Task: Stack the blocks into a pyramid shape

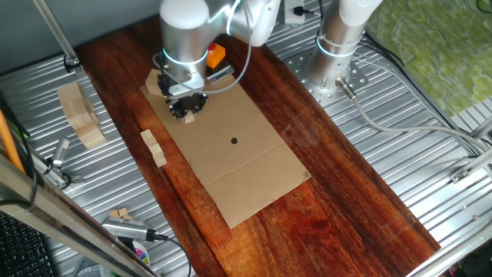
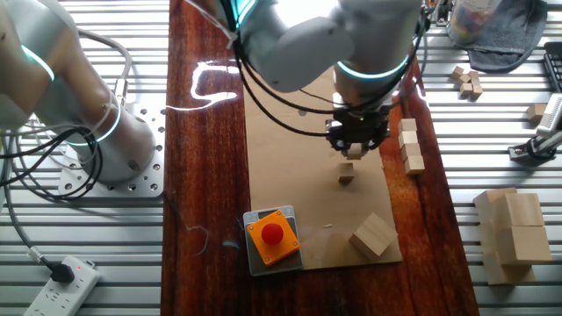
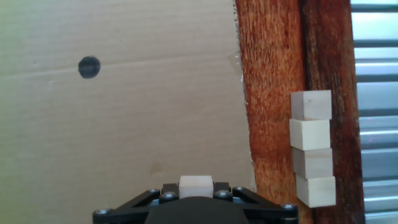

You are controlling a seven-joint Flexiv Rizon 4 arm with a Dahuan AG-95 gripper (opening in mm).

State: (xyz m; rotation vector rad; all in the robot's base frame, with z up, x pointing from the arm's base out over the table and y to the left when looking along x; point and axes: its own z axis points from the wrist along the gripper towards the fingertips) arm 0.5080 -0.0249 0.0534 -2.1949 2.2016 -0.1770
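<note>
My gripper (image 3: 196, 190) hangs low over the brown cardboard sheet (image 3: 124, 124) and is shut on one small pale wooden block (image 3: 196, 184), which sits snug between the two black fingers. From the other fixed view the gripper (image 2: 356, 149) holds that block just above the sheet, and another small block (image 2: 347, 174) lies on the cardboard just in front of it. A row of several more blocks (image 3: 311, 149) lies on the dark wood strip to the right of the cardboard, also seen as a row (image 2: 410, 145) and as a row (image 1: 154, 146).
A red button on an orange box (image 2: 272, 235) and a larger faceted wood chunk (image 2: 373, 235) sit on the cardboard's near end. Big wooden slab pieces (image 2: 514, 233) lie on the metal table. A black dot (image 3: 89, 66) marks the cardboard. A second arm's base (image 2: 105, 132) stands left.
</note>
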